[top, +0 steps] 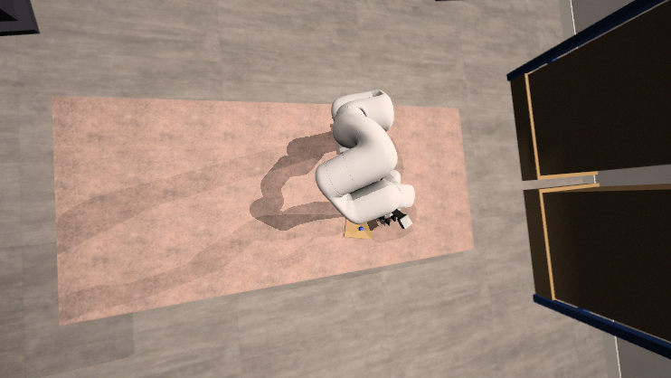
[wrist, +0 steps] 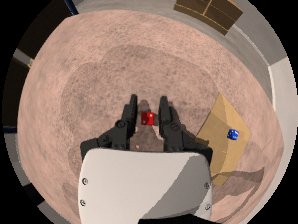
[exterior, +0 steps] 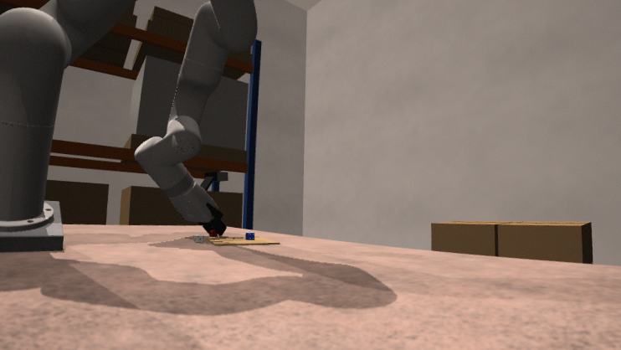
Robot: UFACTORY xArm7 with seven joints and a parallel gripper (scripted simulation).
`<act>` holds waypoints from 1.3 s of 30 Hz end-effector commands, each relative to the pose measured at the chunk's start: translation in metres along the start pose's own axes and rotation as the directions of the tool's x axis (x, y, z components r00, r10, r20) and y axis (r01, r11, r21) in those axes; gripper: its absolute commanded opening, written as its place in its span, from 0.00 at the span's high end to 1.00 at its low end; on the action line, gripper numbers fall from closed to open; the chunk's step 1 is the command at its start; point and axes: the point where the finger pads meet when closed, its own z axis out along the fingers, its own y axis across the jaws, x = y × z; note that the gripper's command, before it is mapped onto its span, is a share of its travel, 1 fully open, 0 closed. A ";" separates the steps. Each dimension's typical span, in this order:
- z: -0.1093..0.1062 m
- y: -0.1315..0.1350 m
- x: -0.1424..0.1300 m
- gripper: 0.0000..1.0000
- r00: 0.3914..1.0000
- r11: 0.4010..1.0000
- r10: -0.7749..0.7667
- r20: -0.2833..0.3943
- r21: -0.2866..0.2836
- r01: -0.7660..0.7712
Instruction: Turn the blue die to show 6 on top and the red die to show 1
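Note:
My gripper [wrist: 148,103] is tilted low over the table, just left of the tan mat [wrist: 222,137]. Its fingers stand open a little wider than the red die [wrist: 148,119], which sits between the fingertips with a small gap on each side. In the side view, the red die [exterior: 212,233] lies under the gripper [exterior: 215,229], apparently off the mat [exterior: 243,241]. The blue die [exterior: 249,235] lies on the mat, away from the gripper; it also shows in the wrist view [wrist: 232,133] and from above [top: 361,228]. The white die [exterior: 198,238] lies on the table left of the mat.
The arm's base [exterior: 26,226] stands on the table at the left. Cardboard boxes stand beyond the table at the right. Shelving with boxes [exterior: 173,86] stands behind the table.

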 end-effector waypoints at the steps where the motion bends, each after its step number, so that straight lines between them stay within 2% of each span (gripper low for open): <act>1: 0.000 0.000 0.002 0.69 1.000 1.000 0.000 -0.003 0.001 0.000; 14: -0.002 0.000 0.002 0.69 1.000 1.000 0.000 -0.003 0.001 0.000; 24: -0.034 0.000 0.002 0.69 1.000 1.000 0.000 -0.003 0.001 0.000; 32: -0.048 0.000 0.002 0.69 1.000 1.000 0.000 -0.003 0.001 0.000; 39: -0.051 0.000 0.002 0.69 1.000 1.000 0.000 -0.003 0.001 0.000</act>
